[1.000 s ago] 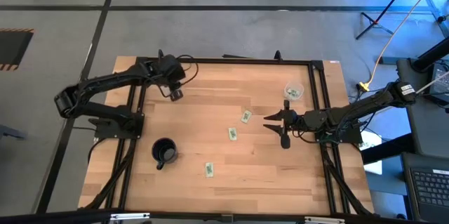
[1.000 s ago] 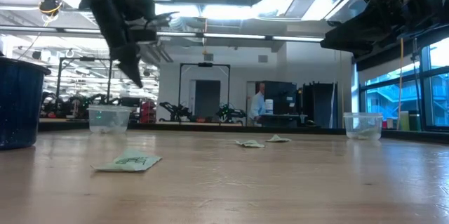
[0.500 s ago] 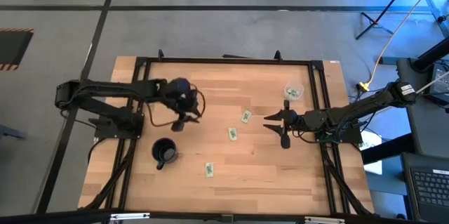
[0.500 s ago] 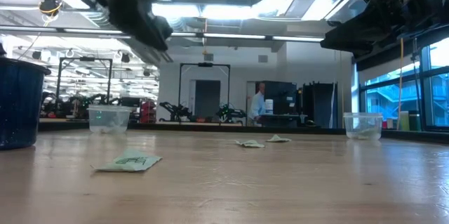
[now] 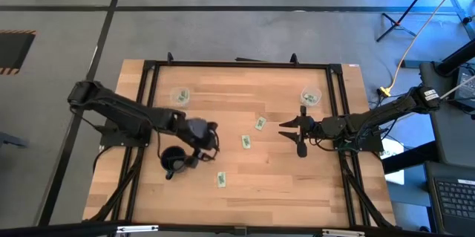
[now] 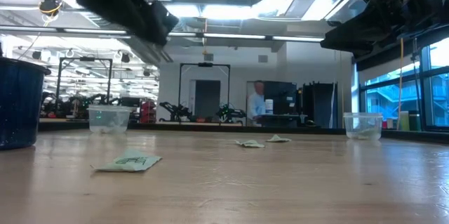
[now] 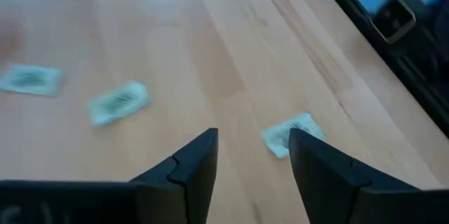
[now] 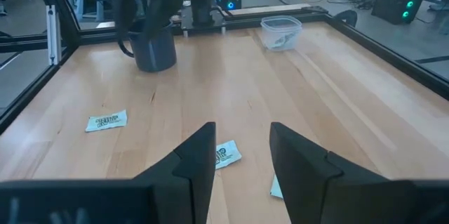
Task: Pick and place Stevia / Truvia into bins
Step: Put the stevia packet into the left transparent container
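Three pale green and white sachets lie flat on the table: one point(image 5: 260, 123), one point(image 5: 244, 141) and one point(image 5: 220, 180), the last closest to my left gripper point(image 7: 291, 134). Two clear cups stand near the far edge, one left point(image 5: 180, 96) and one right point(image 5: 310, 97), each with something green inside. My left gripper point(image 5: 202, 151) hovers open above the table beside the black mug point(image 5: 174, 161); its fingers point(image 7: 200, 161) hold nothing. My right gripper point(image 5: 293, 134) hangs open and empty right of the middle sachets point(image 8: 226, 154).
The black mug stands on the near left part of the table, close to my left gripper. A black frame point(image 5: 237, 64) runs around the table's edges. Bare wood lies between the sachets and the near edge. A person point(image 6: 257, 102) shows far off in the room.
My left gripper has swung away from the far left cup toward the near edge and rightward, and now sits beside the mug; the cup it covered stands in plain view. Sachets, cups and mug lie where they were.
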Controlling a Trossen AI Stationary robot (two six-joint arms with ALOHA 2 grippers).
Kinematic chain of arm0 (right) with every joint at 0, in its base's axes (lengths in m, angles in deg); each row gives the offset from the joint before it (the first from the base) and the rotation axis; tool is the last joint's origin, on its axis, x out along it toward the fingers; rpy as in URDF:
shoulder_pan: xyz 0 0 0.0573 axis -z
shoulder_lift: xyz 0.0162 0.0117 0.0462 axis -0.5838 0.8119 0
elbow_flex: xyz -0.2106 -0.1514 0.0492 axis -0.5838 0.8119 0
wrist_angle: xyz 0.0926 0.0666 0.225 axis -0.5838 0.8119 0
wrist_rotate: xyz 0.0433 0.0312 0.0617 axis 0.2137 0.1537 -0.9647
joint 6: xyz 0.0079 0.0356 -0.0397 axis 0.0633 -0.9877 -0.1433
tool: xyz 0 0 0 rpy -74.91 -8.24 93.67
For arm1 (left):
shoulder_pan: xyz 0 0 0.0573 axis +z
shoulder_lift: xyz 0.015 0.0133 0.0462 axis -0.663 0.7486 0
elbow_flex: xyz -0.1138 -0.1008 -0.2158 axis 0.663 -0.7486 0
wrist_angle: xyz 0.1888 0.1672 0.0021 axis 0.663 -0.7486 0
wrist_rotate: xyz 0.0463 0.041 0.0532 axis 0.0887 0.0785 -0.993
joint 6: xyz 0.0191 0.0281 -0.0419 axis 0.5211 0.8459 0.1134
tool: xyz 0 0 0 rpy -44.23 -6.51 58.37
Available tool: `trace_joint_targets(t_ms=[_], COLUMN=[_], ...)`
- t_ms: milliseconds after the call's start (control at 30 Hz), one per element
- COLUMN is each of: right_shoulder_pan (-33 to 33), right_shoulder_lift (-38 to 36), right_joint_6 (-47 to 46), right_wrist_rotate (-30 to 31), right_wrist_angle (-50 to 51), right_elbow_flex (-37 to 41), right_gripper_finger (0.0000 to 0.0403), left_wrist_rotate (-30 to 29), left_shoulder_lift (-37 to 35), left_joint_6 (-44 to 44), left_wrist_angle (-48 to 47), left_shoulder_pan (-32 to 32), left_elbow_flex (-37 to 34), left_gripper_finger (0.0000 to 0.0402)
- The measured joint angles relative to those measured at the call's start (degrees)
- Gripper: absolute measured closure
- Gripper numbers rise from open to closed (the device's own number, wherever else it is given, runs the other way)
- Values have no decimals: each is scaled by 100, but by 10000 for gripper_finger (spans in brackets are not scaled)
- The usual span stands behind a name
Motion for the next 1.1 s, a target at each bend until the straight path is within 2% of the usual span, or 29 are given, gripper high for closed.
trace_joint_targets(t_ms=[233,533,700,900,1100], right_shoulder_pan=[-1,-2,-2,-2,-2], right_shoulder_lift=[2,2,2,2,2], right_joint_6=[-50,-88,-90,-103,-104], right_wrist_rotate=[-1,0,0,0,-1], right_wrist_angle=[0,0,0,0,-3], right_elbow_flex=[0,0,0,0,0], right_gripper_finger=[264,264,264,264,264], left_wrist_rotate=[-49,-219,-231,-309,-316], left_shoulder_lift=[846,1863,2390,2710,2714], left_joint_6=[-789,-1097,-1362,-1778,-2080], left_wrist_angle=[250,-882,-941,-931,-931], left_shoulder_pan=[-374,-792,-832,-827,-838], left_elbow_flex=[51,1100,1375,1438,1440], left_gripper_finger=[234,235,235,235,235])
